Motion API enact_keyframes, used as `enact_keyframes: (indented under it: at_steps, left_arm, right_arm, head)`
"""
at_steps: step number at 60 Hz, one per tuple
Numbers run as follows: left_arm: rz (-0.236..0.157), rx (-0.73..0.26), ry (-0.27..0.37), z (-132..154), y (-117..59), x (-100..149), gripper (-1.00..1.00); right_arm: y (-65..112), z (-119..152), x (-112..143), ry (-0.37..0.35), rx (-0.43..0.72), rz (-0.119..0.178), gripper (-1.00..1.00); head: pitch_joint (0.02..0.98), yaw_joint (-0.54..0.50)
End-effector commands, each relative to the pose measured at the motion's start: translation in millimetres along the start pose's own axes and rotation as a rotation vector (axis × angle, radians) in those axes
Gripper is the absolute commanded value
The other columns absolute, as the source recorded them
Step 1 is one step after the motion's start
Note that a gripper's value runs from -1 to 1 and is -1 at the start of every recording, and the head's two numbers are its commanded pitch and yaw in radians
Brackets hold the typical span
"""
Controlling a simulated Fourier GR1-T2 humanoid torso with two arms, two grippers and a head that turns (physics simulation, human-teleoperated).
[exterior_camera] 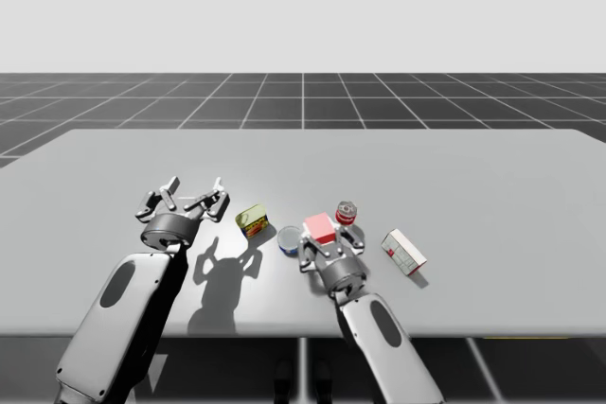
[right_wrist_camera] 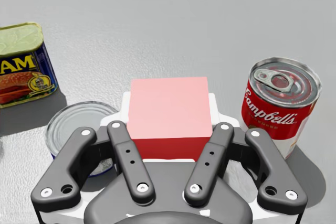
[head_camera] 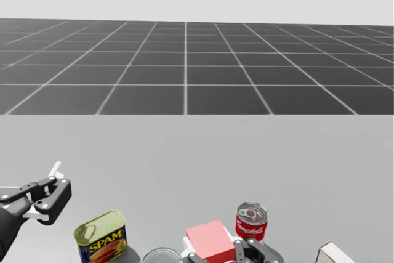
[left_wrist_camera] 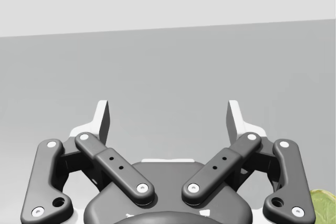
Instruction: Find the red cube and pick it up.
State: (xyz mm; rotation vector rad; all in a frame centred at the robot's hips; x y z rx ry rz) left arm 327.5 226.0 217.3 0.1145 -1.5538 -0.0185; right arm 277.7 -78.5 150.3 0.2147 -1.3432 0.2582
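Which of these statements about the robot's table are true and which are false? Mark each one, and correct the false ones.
1. My right gripper has the red cube between its fingers, touched from both sides. True.
2. My left gripper is shut on the blue rectangular tin. False: it is open with nothing between its fingers, and the tin stands apart from it.
3. The red round can stands upright beside the cube. True.
4. The white box lies between the cube and the red can. False: in the high view it lies past the can, on the side away from the cube.
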Motion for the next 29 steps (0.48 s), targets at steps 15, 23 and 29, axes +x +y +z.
enact_keyframes:
  at_steps: [15,23,29]
  left_arm:
    - [0.002,0.003,-0.001,-0.3,1.2,0.4,-1.00]
    - [0.002,0.006,-0.001,-0.4,1.7,0.7,-1.00]
    - [0.002,0.007,-0.002,-0.5,1.6,0.8,-1.00]
  right_arm:
    - [-2.3,43.4,103.5,-0.264,-0.082,-0.023,1.00]
    - [0.7,65.2,135.1,-0.376,-0.085,0.003,1.00]
    - [-0.4,82.9,165.6,-0.475,-0.095,0.018,1.00]
  head:
    - [0.447,-0.04]
    - [0.451,-0.04]
    - [0.453,-0.04]
